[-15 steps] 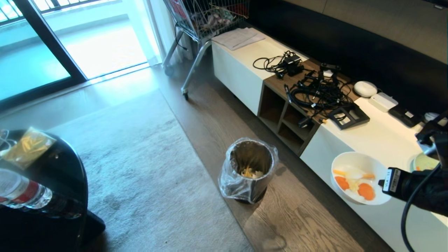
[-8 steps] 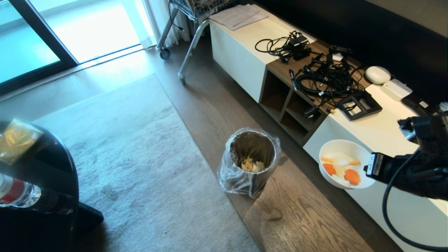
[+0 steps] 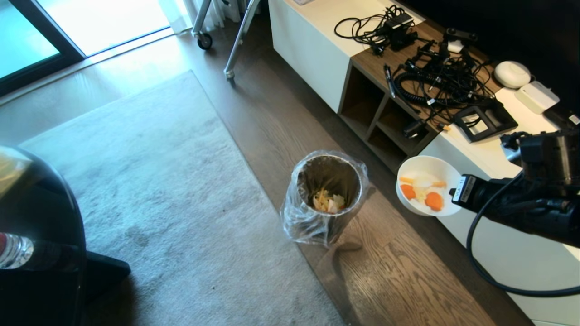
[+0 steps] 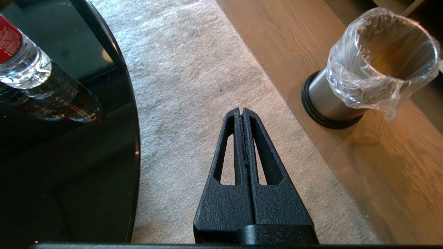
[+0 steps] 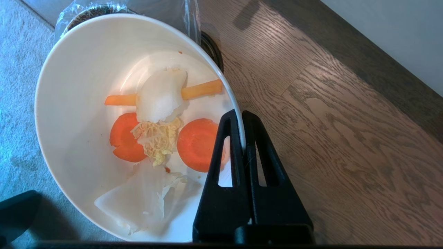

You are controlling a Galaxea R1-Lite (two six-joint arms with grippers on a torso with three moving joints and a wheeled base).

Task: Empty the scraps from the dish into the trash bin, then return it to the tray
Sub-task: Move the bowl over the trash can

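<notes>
The dish (image 3: 416, 168), a deep white bowl, hangs level over the wood floor just right of the trash bin (image 3: 312, 179), with my right gripper (image 3: 453, 195) shut on its rim. The scraps (image 3: 425, 192) lie inside it. In the right wrist view the gripper (image 5: 242, 114) pinches the dish (image 5: 76, 103) at its edge, and the scraps (image 5: 159, 114) are orange carrot slices, a yellow stick and pale cabbage. The bin (image 4: 373, 65) is metal, lined with a clear bag, and holds some food. My left gripper (image 4: 242, 110) hangs shut and empty over the rug. The tray is out of view.
A low white cabinet (image 3: 480, 158) with a tangle of cables (image 3: 435, 77) runs along the right, close behind the dish. A black round table (image 3: 45, 213) with a water bottle (image 3: 16, 249) stands at the left. A grey rug (image 3: 158, 181) lies between them. Cart legs (image 3: 235, 40) show at the top.
The head view has tipped further down, so the whole scene shifted. My right gripper has carried the dish left, off the cabinet front and closer to the bin. The left gripper has not moved.
</notes>
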